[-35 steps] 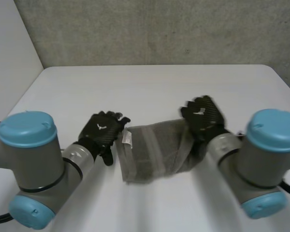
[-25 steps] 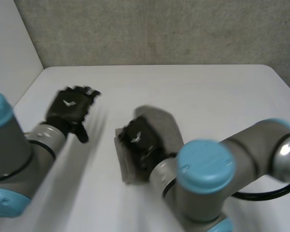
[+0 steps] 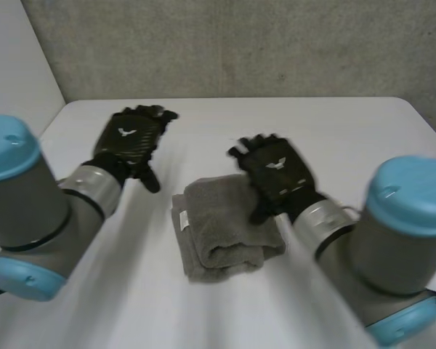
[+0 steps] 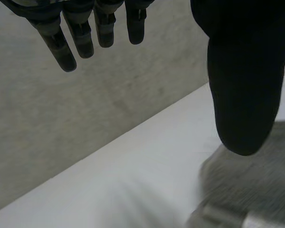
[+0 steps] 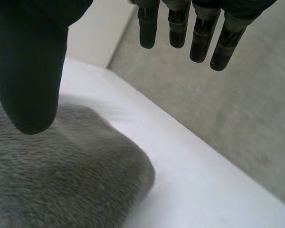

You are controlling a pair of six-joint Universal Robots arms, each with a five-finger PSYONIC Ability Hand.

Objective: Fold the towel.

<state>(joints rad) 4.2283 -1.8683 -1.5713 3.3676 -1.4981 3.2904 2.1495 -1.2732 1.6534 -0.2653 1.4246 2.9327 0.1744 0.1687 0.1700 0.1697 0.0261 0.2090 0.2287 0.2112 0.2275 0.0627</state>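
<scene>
towel (image 3: pixel 225 233) folded on table (image 3: pixel 341 131) | left robot hand (image 3: pixel 128 138), right robot hand (image 3: pixel 277 171): fingers straight

We see a white counter (image 3: pixel 334 131) with rounded far corners, set against a rough grey concrete wall (image 3: pixel 240 43). At the left, a plain white panel (image 3: pixel 14 65) meets the concrete along a slanted seam. The light lies soft and even over the counter's matte top.
</scene>
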